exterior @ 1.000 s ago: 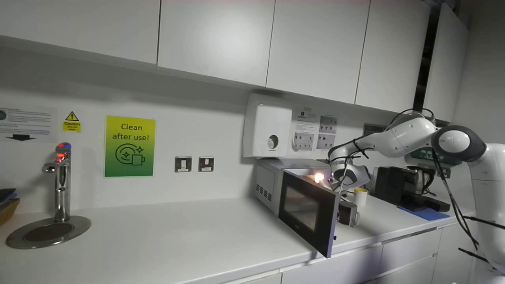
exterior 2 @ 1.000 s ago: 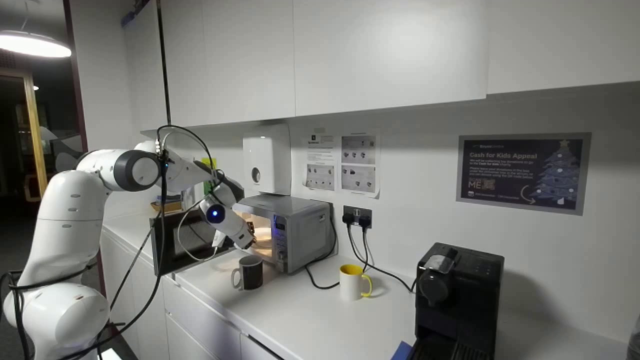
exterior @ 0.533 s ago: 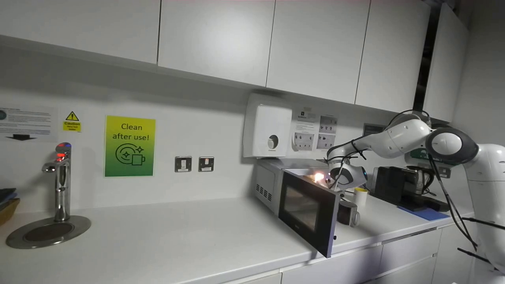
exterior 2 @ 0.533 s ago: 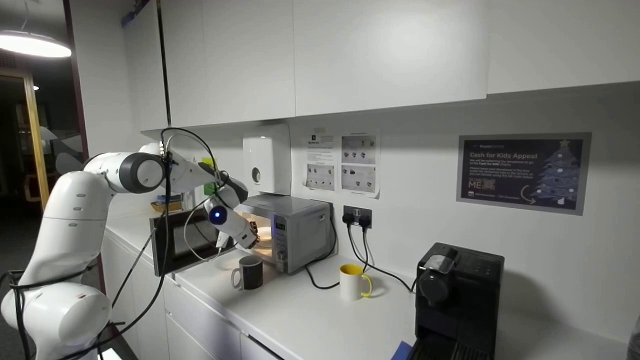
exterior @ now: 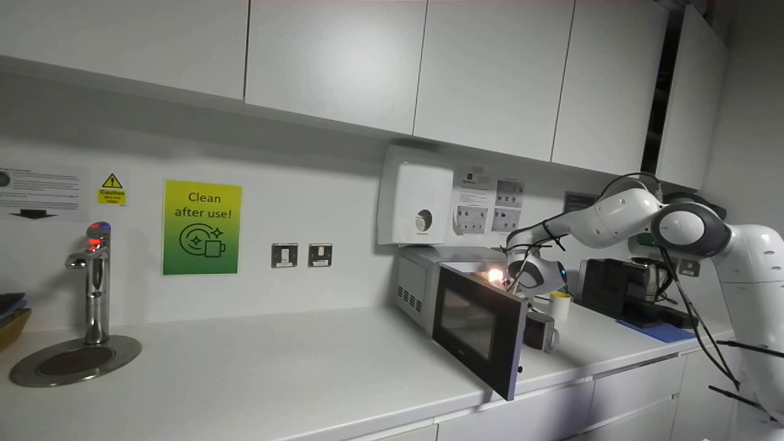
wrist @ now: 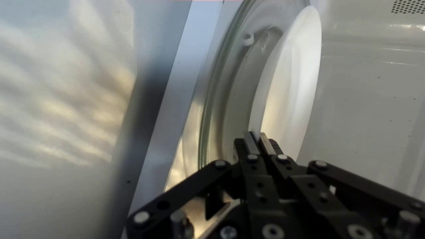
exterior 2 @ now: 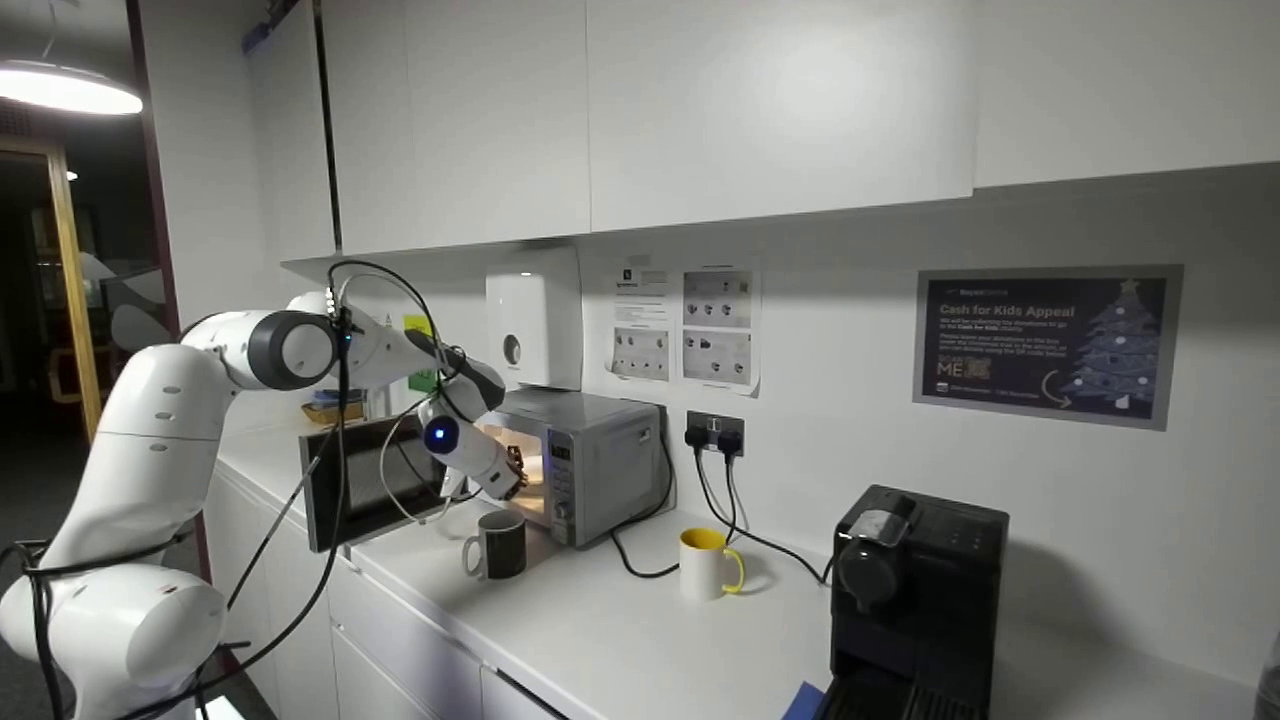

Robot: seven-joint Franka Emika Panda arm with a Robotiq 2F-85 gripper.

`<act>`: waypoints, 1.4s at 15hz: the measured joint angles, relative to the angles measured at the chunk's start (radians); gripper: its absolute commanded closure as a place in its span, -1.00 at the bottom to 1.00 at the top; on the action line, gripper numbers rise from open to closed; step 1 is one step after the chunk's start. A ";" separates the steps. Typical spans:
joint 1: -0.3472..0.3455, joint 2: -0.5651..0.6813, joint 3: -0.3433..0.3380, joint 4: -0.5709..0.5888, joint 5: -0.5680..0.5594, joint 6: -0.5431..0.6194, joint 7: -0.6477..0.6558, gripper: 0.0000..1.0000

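**Your gripper (wrist: 259,141) grasps the white plate (wrist: 295,73) by its rim inside the microwave (exterior 2: 612,462)**

Your end effector is clenched on the plate: in the wrist view its two fingertips (wrist: 251,144) stand nearly together with the thin rim between them. Read that view as a dial centred on the fingertips. The plate, steeply tilted, stretches away from you toward one o'clock. The glass turntable (wrist: 207,126) curves from nine o'clock round to twelve; whether the plate's lower edge touches it, you cannot tell from here. A pale strip (wrist: 181,83) runs past at ten o'clock, outside the turntable's rim. At two o'clock you see the pale cavity lining (wrist: 362,93), dotted with small dark specks, and at half past one a perforated patch (wrist: 408,6).

In an exterior view, with the dial centred on your gripper, the microwave's body lies at three o'clock, its cavity lit a warm colour. The dark door (exterior 2: 364,490) is swung wide at nine o'clock. Near you at six o'clock, a dark mug (exterior 2: 501,545) stands upright on the white counter (exterior 2: 620,640). At four o'clock a white mug (exterior 2: 703,575) with a yellow inside also stands upright, well apart from the dark one. Farther out, between three and four o'clock, sits a black coffee machine (exterior 2: 915,590). A white dispenser (exterior 2: 535,320) hangs on the wall at twelve o'clock.
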 measured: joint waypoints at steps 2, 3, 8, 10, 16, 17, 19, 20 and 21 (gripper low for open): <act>0.013 0.013 -0.012 0.011 0.006 0.000 0.000 0.98; 0.019 0.018 -0.017 0.015 0.007 0.000 0.000 0.98; 0.044 0.041 -0.036 0.035 0.008 0.000 0.000 0.98; 0.052 0.045 -0.043 0.040 0.008 0.000 0.000 0.98; 0.054 0.064 -0.047 0.063 0.008 0.000 0.000 0.98; 0.054 0.065 -0.047 0.065 0.008 0.000 0.000 0.98; 0.055 0.065 -0.047 0.066 0.008 0.000 0.000 0.98; 0.055 0.065 -0.047 0.066 0.008 0.000 0.000 0.98; 0.056 0.065 -0.047 0.066 0.008 0.000 0.000 0.98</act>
